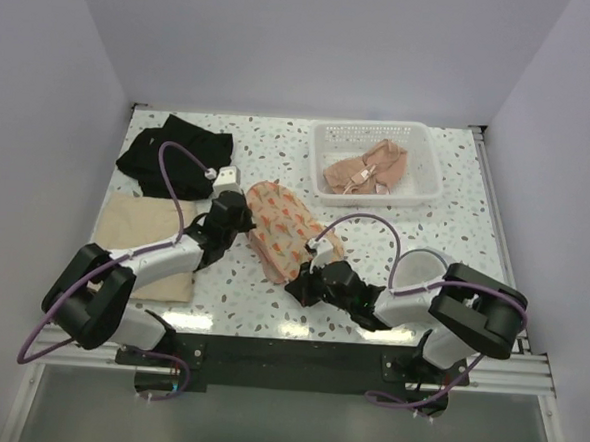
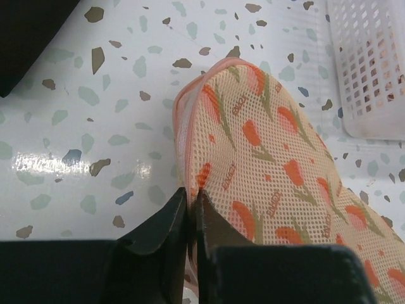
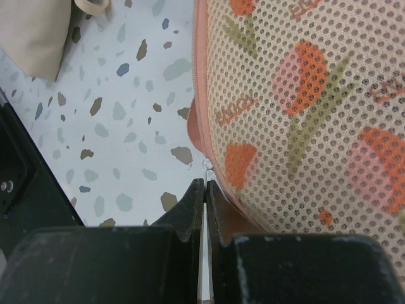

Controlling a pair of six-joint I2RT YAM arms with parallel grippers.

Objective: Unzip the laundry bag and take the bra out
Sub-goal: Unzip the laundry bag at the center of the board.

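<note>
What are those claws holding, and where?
Left gripper pinches the laundry bag by its pink zipper edge. Right gripper is shut beside that edge; hold unclear.

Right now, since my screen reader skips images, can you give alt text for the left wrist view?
The left pincer pinches the pink edge of a mesh laundry bag printed with orange flowers, lying on a speckled table; a white basket sits top right.

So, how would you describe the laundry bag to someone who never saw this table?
Start at the white basket at the far right. Just left of it and a little nearer lies the laundry bag. Unlike the plain black cloth and beige cloth further left, it is peach mesh printed with orange flowers.
</note>
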